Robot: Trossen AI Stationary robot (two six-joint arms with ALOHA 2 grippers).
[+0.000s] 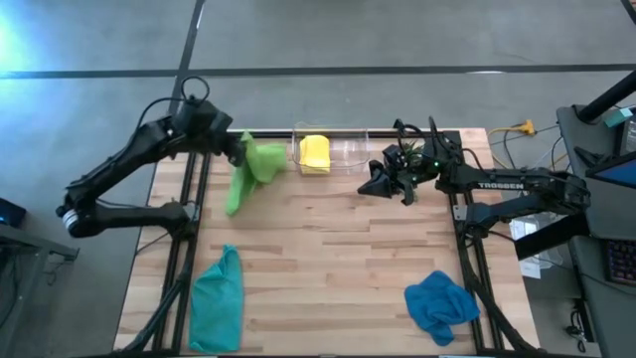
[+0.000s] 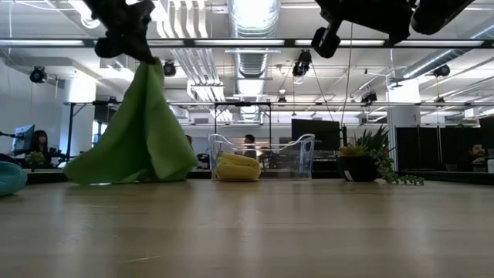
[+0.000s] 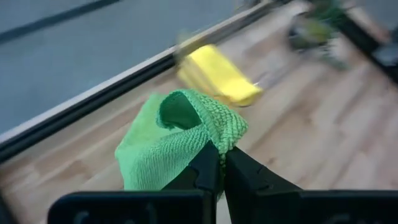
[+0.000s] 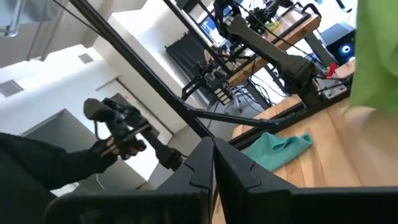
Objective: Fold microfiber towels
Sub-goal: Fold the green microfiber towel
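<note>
A clear bin (image 1: 343,149) at the table's (image 1: 328,249) far edge holds my folded yellow towel (image 1: 315,153). My left gripper (image 3: 221,163) pinches the lime green towel (image 1: 248,169), lifted and draping to the wood beside the bin. My right gripper (image 4: 211,163) hovers clenched, empty. Teal towel (image 1: 219,298) and blue towel (image 1: 440,303) lie crumpled at the near corners.

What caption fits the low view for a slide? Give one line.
Left gripper, shut on the lime green towel, lifts it off the table beside a clear bin holding the yellow towel.
</note>
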